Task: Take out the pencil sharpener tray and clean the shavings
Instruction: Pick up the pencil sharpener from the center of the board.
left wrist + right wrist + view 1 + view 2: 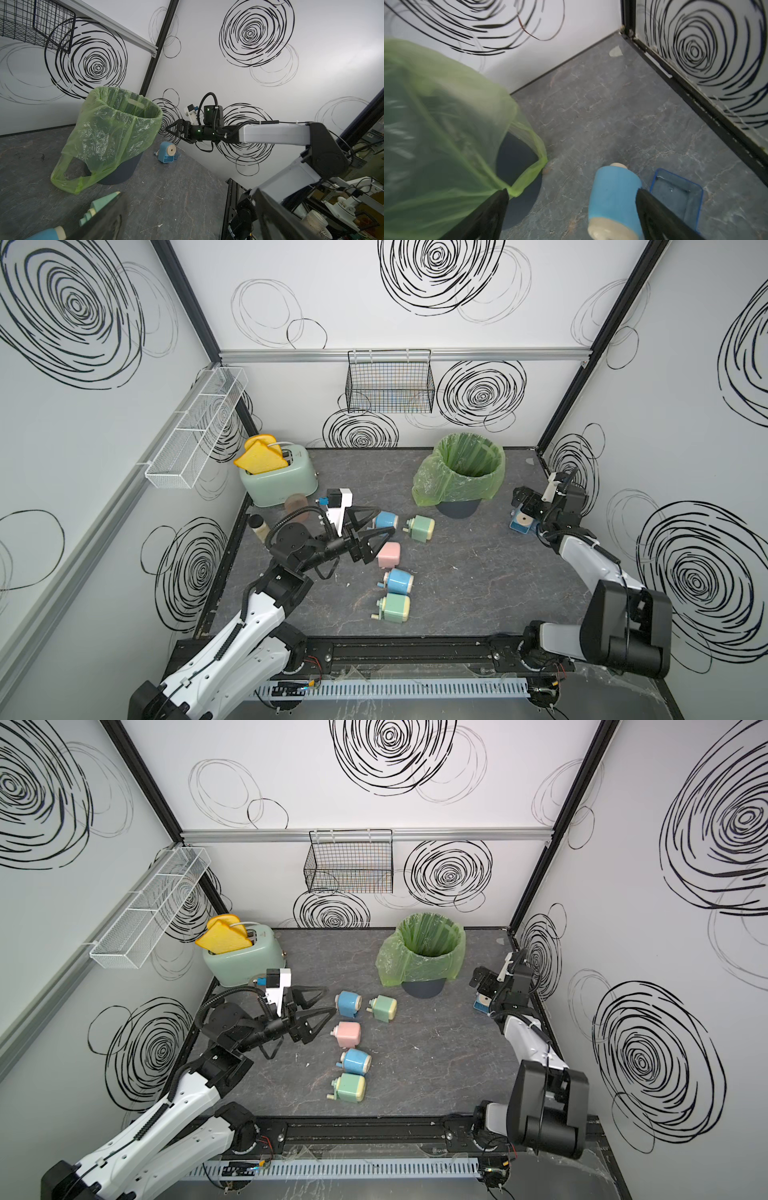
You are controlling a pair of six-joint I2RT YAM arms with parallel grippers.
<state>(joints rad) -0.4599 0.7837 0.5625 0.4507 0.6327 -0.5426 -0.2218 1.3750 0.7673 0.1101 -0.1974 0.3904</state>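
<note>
My right gripper (572, 192), spread, hovers over the blue cylindrical plastic pencil sharpener (614, 195). Its clear blue tray (675, 197) lies beside it on the table (612, 114). Descending, I might knock either. My left gripper (384, 522) is spread too.

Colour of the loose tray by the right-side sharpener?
The tray is translucent blue, beside the blue sharpener; clearest in the right wrist view.

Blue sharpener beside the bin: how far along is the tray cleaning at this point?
Done: the tray is out, lying on the table beside the blue sharpener, and looks free of shavings. In hand: nothing; the right gripper hangs open above them, the left gripper open by the middle sharpeners. Left: probably refitting the tray; whether the others need emptying I cannot tell.
</note>
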